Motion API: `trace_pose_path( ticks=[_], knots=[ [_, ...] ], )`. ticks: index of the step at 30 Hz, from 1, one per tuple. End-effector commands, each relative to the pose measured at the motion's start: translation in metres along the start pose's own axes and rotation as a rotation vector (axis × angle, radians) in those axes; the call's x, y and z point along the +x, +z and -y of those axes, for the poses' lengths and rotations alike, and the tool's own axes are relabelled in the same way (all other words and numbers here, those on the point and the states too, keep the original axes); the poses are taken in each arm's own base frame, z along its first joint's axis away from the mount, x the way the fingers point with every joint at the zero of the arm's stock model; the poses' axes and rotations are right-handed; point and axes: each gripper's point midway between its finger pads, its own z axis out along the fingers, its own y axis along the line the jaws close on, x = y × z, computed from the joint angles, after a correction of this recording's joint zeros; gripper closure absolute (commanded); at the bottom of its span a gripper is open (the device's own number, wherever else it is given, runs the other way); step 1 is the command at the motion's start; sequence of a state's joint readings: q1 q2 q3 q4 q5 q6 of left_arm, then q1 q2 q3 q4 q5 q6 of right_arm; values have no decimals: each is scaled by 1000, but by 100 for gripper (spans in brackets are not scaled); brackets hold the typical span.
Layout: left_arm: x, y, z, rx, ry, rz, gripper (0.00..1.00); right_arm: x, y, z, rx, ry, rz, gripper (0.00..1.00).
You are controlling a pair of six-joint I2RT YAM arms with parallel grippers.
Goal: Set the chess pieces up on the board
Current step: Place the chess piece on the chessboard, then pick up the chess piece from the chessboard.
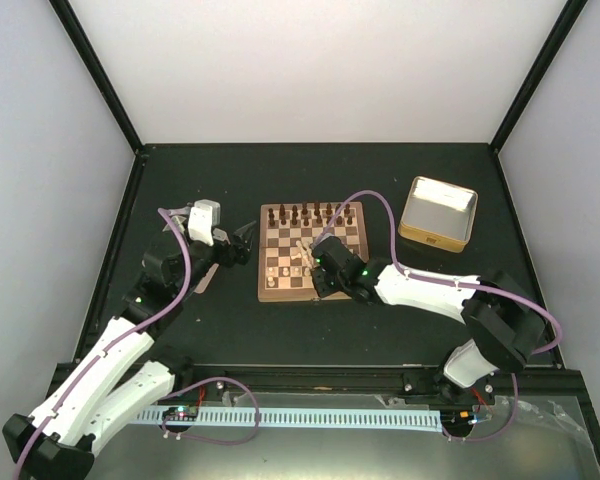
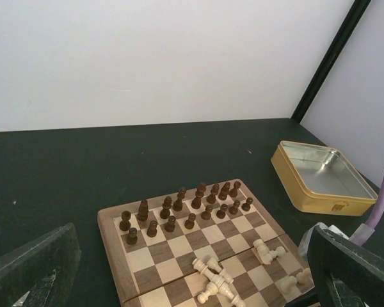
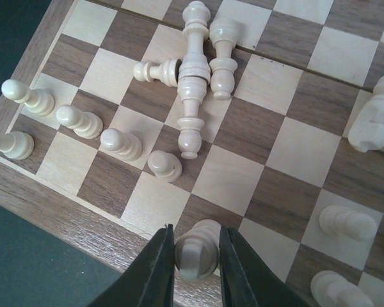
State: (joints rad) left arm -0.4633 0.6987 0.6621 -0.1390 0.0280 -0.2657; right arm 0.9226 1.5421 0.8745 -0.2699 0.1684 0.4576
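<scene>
Cream pieces (image 3: 193, 96) about half set up, we judge: several stand, others lie toppled on the board (image 3: 57, 211); right jaws grip one, left jaws gape.

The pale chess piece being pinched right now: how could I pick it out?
Find the wooden chessboard and look at its near rim in the right wrist view. There a cream piece sits between the two dark fingers of the right end effector; its neighbours stand free or lie toppled mid-board.

board (image 3: 288, 153): flat, brown-tan checks | chess pieces (image 3: 191, 96): cream, some toppled mid-board, others upright near edge
</scene>
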Motion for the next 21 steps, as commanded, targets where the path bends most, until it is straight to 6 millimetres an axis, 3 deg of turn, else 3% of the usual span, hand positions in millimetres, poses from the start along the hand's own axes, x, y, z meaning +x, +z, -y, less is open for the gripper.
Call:
trace_pose_path(
  ticks=[1, 7, 13, 21],
  knots=[
    [4, 1, -2, -1, 4, -13, 1, -7, -5, -5, -20, 34, 14, 76],
    [4, 0, -2, -1, 4, -12, 1, -24, -19, 3, 43, 75, 45, 58],
    [0, -3, -3, -10, -6, 1, 1, -62, -40, -1, 44, 85, 112, 54],
    [7, -3, -7, -30, -48, -22, 1, -82, -12, -13, -19, 79, 3, 60]
  ],
)
